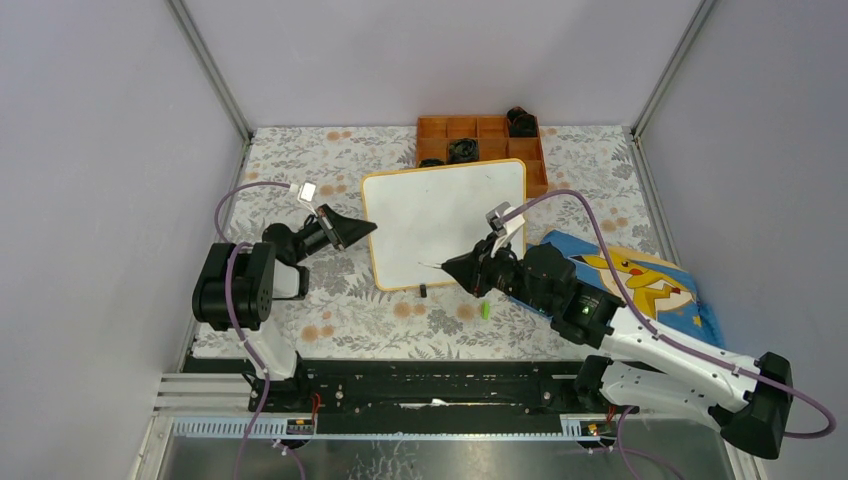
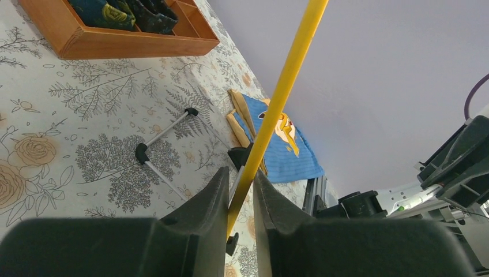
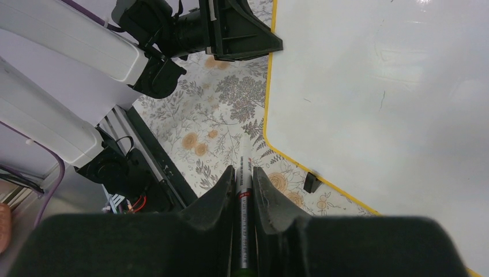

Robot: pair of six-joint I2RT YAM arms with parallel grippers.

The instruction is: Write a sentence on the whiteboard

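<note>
The whiteboard [image 1: 445,220] is tilted up above the floral table, white with a thin yellow frame. No sentence shows on it, only a few faint specks [image 3: 382,101]. My left gripper [image 1: 365,228] is at the board's left edge. In the left wrist view its jaws [image 2: 241,179] pinch the yellow frame [image 2: 288,75], which runs up between them. My right gripper [image 1: 455,268] hovers near the middle of the board's front edge, shut on a grey marker [image 3: 244,190]. The marker's tip is over the board's white surface.
An orange compartment tray [image 1: 480,135] with dark items stands behind the board. A blue cartoon-print cloth [image 1: 640,280] lies under my right arm. A small green cap [image 1: 485,309] rests on the table near the board's front edge, beside a black foot [image 1: 423,290].
</note>
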